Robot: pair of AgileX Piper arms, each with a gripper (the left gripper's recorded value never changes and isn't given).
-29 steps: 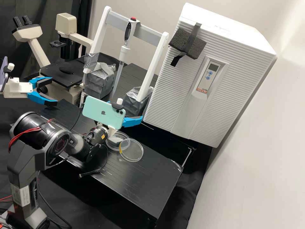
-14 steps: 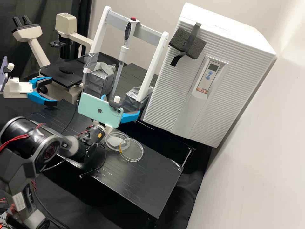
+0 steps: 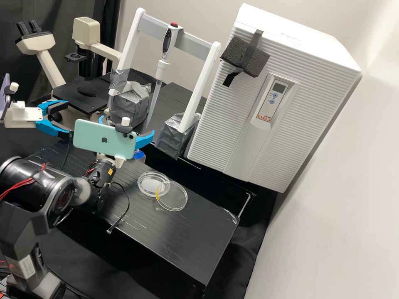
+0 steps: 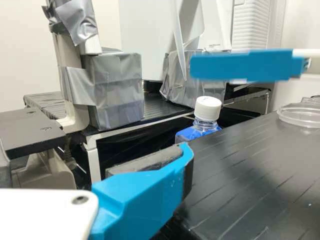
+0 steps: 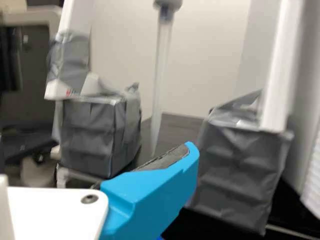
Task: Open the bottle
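We take the pipette stand (image 3: 191, 41) as our mark: a white frame with a grey crossbar, a pipette (image 3: 160, 70) hanging from it, and two taped feet (image 3: 124, 101) (image 3: 174, 133) wrapped in grey tape.

The bottle (image 4: 206, 117) stands upright just in front of the stand, in the gap between its two feet. It stands just beyond the edge of the ridged black bench (image 3: 187, 232) and lower than it. From the left wrist view we see only its top above that edge. It has a clear neck, a bright blue shoulder and a white ribbed cap (image 4: 208, 106), which is on. In the high view only a small blue patch of the bottle (image 3: 140, 155) shows.

The right gripper (image 3: 129, 131) hangs in front of the stand, close to its left foot and above the bottle. A mint-green phone (image 3: 104, 139) is mounted on it. Its blue fingers are spread and hold nothing, and one of them reaches across just over the cap without touching it.

The left gripper (image 3: 64, 119) is well off to the stand's left, its fingers wide apart with nothing between them.

Two clear petri dishes (image 3: 153, 183) (image 3: 172, 196) lie overlapping on the bench, farther in front of the stand than the bottle.
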